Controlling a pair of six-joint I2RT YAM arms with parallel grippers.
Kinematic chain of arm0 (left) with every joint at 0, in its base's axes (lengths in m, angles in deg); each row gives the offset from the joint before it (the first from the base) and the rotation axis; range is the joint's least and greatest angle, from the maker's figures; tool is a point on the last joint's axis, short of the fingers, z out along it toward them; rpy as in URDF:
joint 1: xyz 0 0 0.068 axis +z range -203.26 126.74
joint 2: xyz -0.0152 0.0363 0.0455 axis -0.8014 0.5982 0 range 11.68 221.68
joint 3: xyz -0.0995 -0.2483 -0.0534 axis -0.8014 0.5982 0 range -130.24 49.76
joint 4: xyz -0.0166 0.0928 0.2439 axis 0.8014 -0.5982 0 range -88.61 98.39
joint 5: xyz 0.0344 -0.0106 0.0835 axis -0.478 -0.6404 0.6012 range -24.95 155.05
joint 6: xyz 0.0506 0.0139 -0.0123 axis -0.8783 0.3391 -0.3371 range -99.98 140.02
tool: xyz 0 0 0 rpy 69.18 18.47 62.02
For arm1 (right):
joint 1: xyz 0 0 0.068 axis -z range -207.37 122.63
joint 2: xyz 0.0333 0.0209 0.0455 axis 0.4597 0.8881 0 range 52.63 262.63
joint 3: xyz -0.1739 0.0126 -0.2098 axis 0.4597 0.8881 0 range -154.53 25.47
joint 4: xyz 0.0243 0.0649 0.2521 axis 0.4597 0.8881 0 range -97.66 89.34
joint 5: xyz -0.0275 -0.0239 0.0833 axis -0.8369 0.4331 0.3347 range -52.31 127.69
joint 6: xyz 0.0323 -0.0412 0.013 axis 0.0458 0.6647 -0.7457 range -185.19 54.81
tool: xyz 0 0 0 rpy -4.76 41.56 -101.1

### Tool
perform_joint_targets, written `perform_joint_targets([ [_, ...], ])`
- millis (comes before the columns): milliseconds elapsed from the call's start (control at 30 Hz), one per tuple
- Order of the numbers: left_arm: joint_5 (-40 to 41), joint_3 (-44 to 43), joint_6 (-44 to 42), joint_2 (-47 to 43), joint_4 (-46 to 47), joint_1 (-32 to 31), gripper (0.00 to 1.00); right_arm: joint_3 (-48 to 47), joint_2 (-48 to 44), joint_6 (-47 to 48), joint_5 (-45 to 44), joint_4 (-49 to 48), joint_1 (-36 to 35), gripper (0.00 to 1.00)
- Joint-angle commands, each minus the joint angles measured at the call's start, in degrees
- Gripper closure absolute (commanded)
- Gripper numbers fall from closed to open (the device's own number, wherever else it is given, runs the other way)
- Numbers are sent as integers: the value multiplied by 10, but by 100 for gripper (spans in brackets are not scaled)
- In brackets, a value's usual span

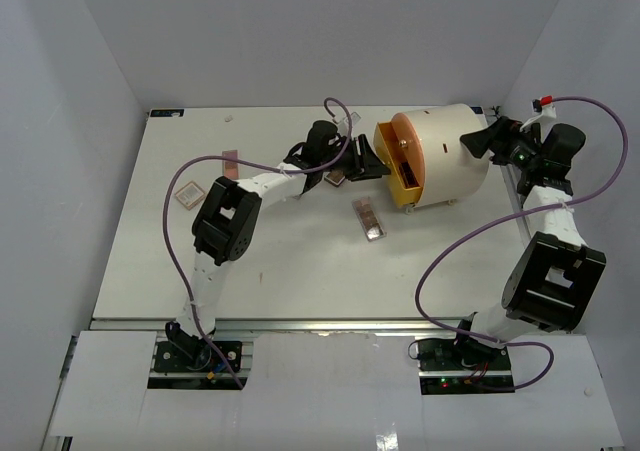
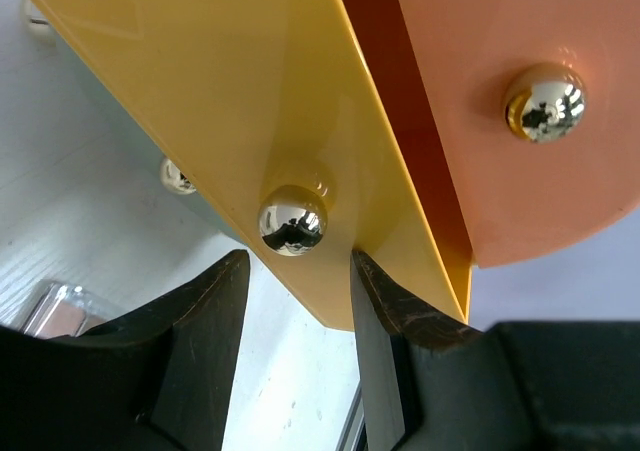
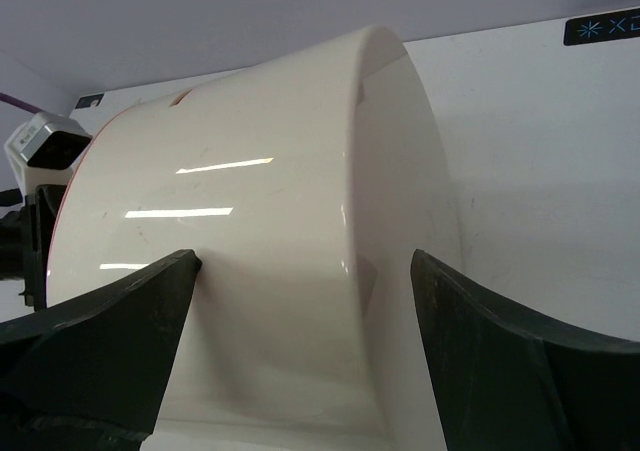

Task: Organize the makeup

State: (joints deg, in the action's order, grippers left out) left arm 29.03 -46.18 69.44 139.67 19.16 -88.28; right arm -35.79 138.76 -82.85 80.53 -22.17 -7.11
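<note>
A brown/pink eyeshadow palette (image 1: 369, 218) lies on the table in front of the cream cylinder (image 1: 450, 151) with the orange front (image 1: 405, 146). A pink flat palette (image 1: 232, 161) and a small grey square palette (image 1: 187, 195) lie at the left. Another small palette (image 1: 337, 179) lies under the left arm. A yellow drawer (image 1: 400, 183) stands pulled out of the orange front. My left gripper (image 2: 300, 261) is open, its jaws close to the drawer's gold knob (image 2: 292, 221). My right gripper (image 3: 305, 261) is open, spanning the cylinder's back (image 3: 270, 251).
A second gold knob (image 2: 545, 101) sits on the orange front. Small gold ball feet (image 2: 175, 176) show under the cylinder. White walls enclose the table on the left, back and right. Purple cables (image 1: 180, 251) loop over both arms.
</note>
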Motion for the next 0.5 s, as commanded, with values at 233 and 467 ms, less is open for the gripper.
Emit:
perform_joint_targets([
  [233,9,-130,30,71,-25,-28,45,35,10,16,61,-12,-3,10],
  [467,15,-150,44,86,-19,-31,45,39,-2,29,58,-9,-3,8],
])
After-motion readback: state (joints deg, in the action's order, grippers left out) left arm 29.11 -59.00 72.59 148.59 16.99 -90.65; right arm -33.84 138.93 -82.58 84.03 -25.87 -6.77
